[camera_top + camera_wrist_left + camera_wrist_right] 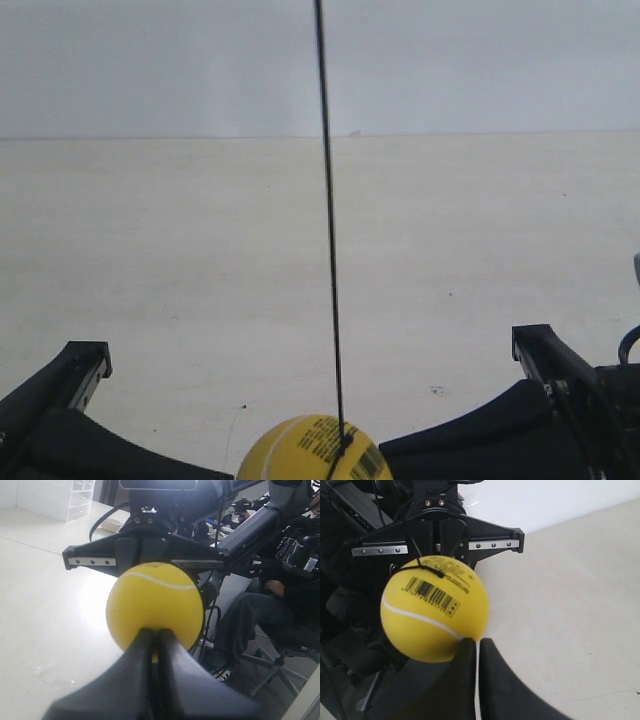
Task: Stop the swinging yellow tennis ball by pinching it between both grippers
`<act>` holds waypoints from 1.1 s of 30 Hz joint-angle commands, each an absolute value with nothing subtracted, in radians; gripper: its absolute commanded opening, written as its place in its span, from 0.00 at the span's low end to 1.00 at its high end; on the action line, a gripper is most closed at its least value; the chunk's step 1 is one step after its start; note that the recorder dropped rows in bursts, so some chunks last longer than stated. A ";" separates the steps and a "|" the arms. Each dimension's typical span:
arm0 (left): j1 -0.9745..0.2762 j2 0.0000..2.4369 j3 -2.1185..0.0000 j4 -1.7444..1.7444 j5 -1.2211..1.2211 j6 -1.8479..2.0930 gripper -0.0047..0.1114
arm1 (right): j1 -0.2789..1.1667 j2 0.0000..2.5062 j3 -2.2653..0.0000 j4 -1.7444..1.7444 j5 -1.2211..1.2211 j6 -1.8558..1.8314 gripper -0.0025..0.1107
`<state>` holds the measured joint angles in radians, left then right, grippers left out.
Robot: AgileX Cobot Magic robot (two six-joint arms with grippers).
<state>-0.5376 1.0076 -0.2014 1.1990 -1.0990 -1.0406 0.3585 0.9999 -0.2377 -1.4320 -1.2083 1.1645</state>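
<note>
Cord (328, 220) holds the yellow tennis ball (313, 452) at the scene's near side — between left gripper (155, 637) and right gripper (476, 644), each with jaws closed together

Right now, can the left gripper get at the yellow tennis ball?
Probably yes: the left gripper, fingers closed, seems to touch the yellow tennis ball, and nothing stands between them.

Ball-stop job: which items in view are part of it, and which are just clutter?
Part of the job:
- yellow tennis ball
- black cord it hangs from
- left gripper and right gripper, both closed, tips on opposite sides of the ball

Just lying about:
- pale table
- plastic drawers
- seated person
- office chair
</note>
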 commanded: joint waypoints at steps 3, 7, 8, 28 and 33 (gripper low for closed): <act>-0.544 1.012 -0.197 1.205 -1.102 -1.031 0.08 | 0.361 0.999 -0.244 -1.420 -1.221 1.165 0.02; -0.544 1.012 -0.197 1.205 -1.102 -1.031 0.08 | 0.361 0.999 -0.244 -1.420 -1.221 1.161 0.02; -0.544 1.012 -0.197 1.205 -1.102 -1.031 0.08 | 0.361 0.999 -0.244 -1.420 -1.221 1.161 0.02; -0.544 1.012 -0.150 1.154 -1.085 -0.967 0.08 | 0.361 0.999 -0.244 -1.400 -1.221 1.162 0.02; -0.544 1.012 -0.150 1.074 -1.084 -0.919 0.08 | 0.361 0.999 -0.244 -1.364 -1.221 1.167 0.02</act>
